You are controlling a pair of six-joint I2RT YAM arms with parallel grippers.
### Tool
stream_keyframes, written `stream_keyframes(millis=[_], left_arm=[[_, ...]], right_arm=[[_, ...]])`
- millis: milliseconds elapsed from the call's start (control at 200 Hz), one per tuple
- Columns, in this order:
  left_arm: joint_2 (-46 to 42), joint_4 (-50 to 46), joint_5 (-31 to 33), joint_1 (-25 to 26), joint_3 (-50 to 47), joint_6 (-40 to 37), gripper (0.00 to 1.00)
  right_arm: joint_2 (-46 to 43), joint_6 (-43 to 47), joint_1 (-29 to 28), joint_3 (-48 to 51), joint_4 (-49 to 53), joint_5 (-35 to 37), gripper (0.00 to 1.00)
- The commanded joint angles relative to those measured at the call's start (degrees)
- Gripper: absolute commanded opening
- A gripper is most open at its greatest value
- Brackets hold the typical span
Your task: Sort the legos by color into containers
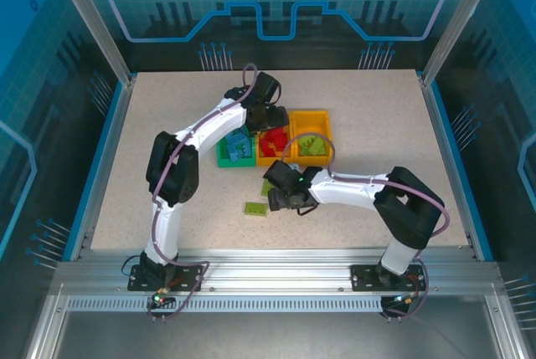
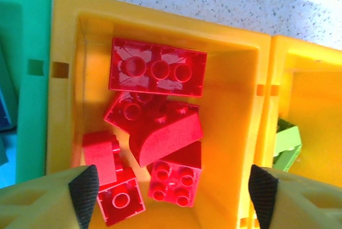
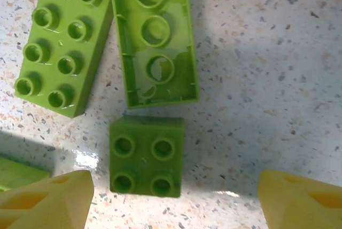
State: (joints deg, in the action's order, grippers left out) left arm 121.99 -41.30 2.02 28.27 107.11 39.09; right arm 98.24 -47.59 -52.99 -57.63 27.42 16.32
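1 square lime lego (image 3: 147, 155) lies on the table (image 3: 256, 79) between the right gripper's (image 3: 173, 186) wide-open, empty fingers (image 3: 48, 197).

A: Bins?
B: Green bin (image 2: 26, 37), two orange-yellow bins (image 2: 235, 95).
A: Legos?
B: Red legos (image 2: 160, 133), lime legos (image 3: 147, 157), blue legos (image 1: 238, 145).
A: Table (image 3: 267, 53)?
B: Beige, dark and orange speckles. Arms (image 1: 209, 120) white, black joints.
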Motion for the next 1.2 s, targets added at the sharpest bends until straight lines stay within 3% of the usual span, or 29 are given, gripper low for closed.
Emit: stream_keyframes(millis=[0,105,355,480,720,945,1070,1195], left_arm=[[-2.8,-0.1,-2.1,-0.2,0.9,0.3,0.83],[-6.5,0.4,-1.8,-0.2,-0.8,1.4,0.98],[-18.0,1.8,2.0,-1.0,-8.6,2.1,0.99],[-22.7,2.3,1.5,-2.4,-13.7,3.3,0.99],[-30.5,0.7,4.2,-2.9,-23.2,0.0,0.99],[-36.5,-1.0,4.6,-2.5,-33.8,-0.8,0.99],[-39.7,-2.0,5.3,-0.3,-39.8,-0.1,0.99],[-41.5,-3.6,7.2,4.3,-43.1,1.5,0.99]], right_arm=[[1.1,-0.3,-1.1,-2.0,0.9,1.2,0.8],[3.0,-0.4,-1.1,-3.1,1.9,1.2,0.75],[5.4,0.3,-1.1,-4.7,4.9,1.2,0.45],[4.7,0.6,-1.1,-5.2,6.1,1.4,0.35],[-4.9,4.0,1.1,-5.5,8.2,2.9,0.33],[-12.3,11.5,12.1,-8.7,9.0,1.4,0.33],[-8.7,15.3,21.1,-13.6,10.1,-3.6,0.33],[0.9,19.5,25.1,-23.3,15.5,-5.0,0.33]])
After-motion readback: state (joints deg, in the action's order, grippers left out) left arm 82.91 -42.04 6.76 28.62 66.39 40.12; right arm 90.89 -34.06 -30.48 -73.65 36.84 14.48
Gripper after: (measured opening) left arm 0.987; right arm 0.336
